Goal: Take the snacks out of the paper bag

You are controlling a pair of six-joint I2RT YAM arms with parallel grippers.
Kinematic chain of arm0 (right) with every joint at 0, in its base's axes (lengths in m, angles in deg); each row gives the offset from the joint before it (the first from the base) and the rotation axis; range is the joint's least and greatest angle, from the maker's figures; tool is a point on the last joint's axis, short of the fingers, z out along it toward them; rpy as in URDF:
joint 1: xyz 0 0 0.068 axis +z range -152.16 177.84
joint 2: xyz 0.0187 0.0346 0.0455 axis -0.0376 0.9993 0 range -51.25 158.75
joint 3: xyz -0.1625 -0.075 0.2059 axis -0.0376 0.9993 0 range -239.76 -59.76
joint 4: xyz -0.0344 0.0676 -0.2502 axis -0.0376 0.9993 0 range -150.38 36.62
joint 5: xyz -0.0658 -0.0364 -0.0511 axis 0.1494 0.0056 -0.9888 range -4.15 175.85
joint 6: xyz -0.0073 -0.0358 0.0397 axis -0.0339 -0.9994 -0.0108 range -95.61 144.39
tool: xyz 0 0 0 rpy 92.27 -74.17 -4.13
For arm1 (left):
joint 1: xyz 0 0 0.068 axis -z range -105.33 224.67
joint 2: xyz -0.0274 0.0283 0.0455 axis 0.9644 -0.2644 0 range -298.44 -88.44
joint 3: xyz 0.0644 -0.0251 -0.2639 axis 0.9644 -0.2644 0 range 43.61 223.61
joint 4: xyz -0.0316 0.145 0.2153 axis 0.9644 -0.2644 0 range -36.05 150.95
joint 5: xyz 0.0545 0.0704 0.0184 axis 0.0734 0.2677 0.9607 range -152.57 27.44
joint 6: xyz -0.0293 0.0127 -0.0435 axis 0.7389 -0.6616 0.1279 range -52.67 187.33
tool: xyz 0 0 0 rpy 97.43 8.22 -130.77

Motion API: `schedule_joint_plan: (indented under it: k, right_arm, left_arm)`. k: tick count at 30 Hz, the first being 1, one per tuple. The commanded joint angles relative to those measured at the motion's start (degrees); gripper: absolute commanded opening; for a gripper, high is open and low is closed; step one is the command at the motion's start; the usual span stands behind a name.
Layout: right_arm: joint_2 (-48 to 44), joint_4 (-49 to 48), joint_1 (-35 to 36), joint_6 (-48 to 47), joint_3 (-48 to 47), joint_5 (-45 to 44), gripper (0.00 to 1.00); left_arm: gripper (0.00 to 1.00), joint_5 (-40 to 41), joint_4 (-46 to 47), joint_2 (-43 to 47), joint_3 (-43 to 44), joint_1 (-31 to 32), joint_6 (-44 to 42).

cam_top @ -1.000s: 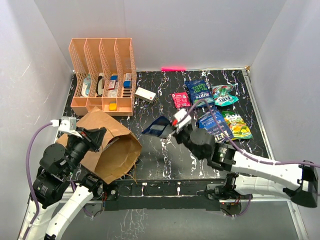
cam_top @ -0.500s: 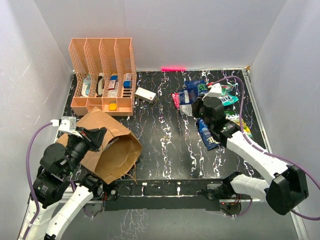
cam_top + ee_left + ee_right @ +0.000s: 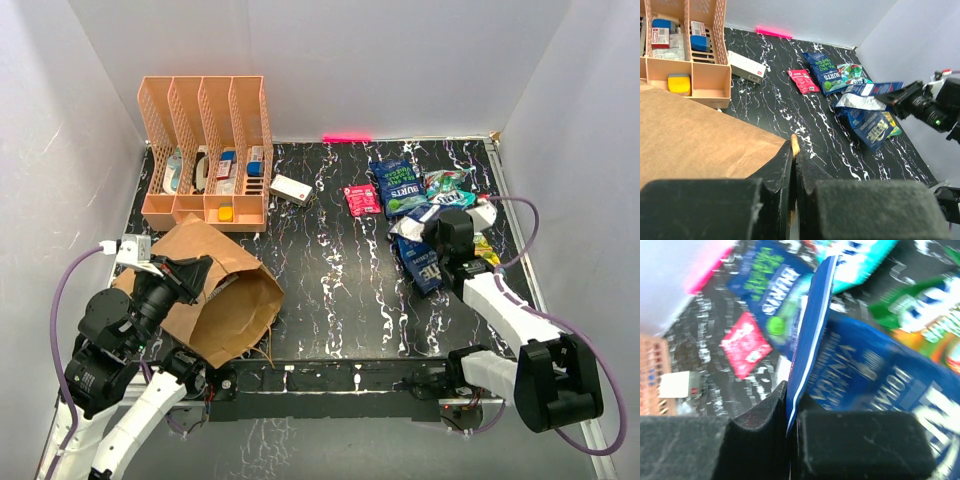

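While the left pincer [image 3: 794, 159] nips the rim of the paper bag [image 3: 228, 300], likely to steady it on its side at the near left of the worktop [image 3: 330, 280], the right pincer [image 3: 790, 402] is clamped on the edge of a dark blue chip bag [image 3: 812, 330], holding it edge-up just above the other snacks [image 3: 398, 185] at the right, probably so it can be set down among them.
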Motion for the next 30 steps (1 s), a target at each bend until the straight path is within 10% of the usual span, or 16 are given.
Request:
schedule_joint_plan:
  k: [1,14,22,30]
  right_arm:
    - [-1.24,0.55,-3.06,9.51,6.05,-3.88,0.08]
    - [-4.39,6.81,-4.16,15.51,13.52,-10.25,0.12]
    - [-8.86,8.07,-4.35,9.54,12.31,-10.29,0.56]
    - [-20.62,14.53,-4.38,-0.31,8.26,-11.45,0.69]
  left_arm:
    - [0.0,0.64,0.84,0.69,0.69,0.2,-0.56]
    - [0.0,-1.18,2.05,-0.52,0.18,0.2,-0.17]
    - [0.0,-0.28,1.1,0.73,0.43,0.19,-0.03]
    - [0.0,-0.81,1.64,-0.05,0.09,0.2,0.09]
